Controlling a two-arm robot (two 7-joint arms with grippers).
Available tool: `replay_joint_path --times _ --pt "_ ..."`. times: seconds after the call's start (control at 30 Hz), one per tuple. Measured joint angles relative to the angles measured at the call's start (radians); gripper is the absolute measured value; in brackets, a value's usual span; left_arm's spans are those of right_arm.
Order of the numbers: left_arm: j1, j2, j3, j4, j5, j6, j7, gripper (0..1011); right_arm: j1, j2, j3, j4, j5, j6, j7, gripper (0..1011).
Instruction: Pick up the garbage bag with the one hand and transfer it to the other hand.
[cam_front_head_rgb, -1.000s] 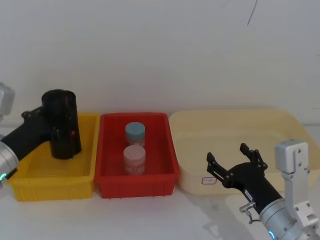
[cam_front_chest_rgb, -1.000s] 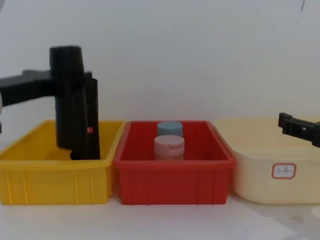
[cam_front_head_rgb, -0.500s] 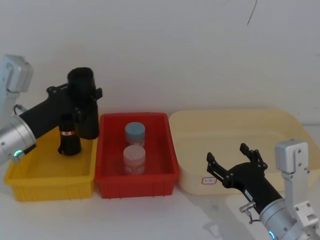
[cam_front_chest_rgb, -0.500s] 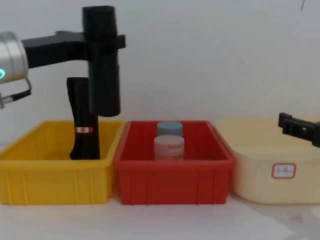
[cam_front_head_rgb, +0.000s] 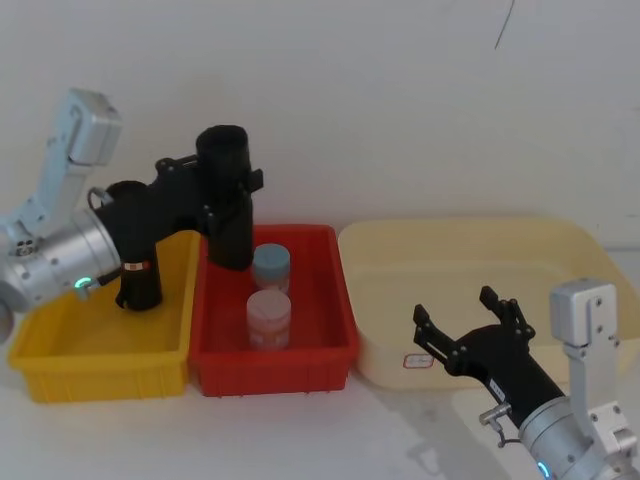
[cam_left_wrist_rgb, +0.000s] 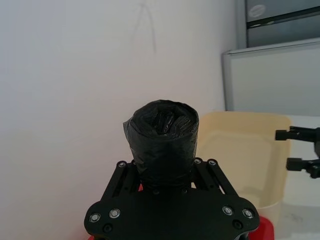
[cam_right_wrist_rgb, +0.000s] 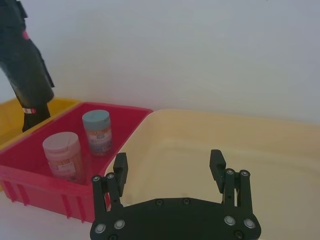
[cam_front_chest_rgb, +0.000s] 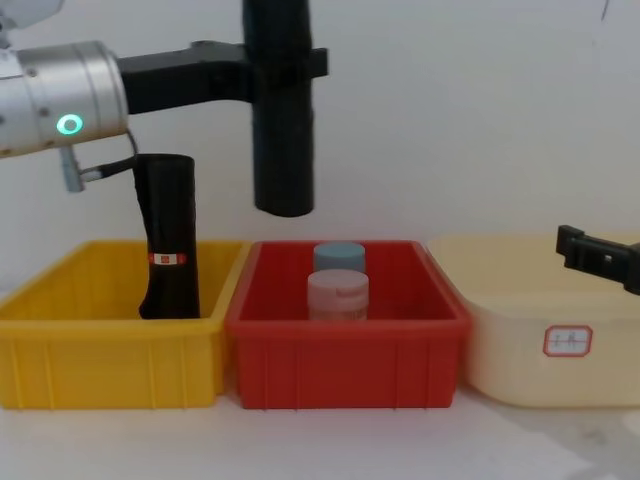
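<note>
A: The black rolled garbage bag (cam_left_wrist_rgb: 161, 131)?
B: Thin plastic film, matt, crinkled at its end.
A: And the rectangular red plastic tray (cam_front_chest_rgb: 345, 365)?
B: Smooth, faintly glossy. So is the yellow plastic tray (cam_front_chest_rgb: 110, 370) beside the red one. The silver wrist cylinder (cam_front_chest_rgb: 60, 98) looks like satin metal.

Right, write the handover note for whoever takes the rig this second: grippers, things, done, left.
Left gripper: jaws shut on the garbage bag, held upright in the air above the left side of the red bin.
Right gripper: jaws open, empty, low at the front of the beige tub, well apart from the bag.
The labelled roll stands in the yellow bin; leave it there.
Done: the pick-up.
Left: bring the bag across to the right gripper, close the right jaws on it, then release the left.
</note>
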Motion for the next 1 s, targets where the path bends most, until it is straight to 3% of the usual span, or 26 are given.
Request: replay_joint_path --times 0.57,1.0 --pt "-0.129 -0.090 0.077 0.185 -0.023 -0.056 -0.135 389 0.000 0.000 0.000 0.000 0.000 0.000 0.000 1001" --pt "-0.240 -0.188 0.125 0.374 -0.049 -0.121 -0.258 389 0.000 0.000 0.000 0.000 0.000 0.000 0.000 1001"
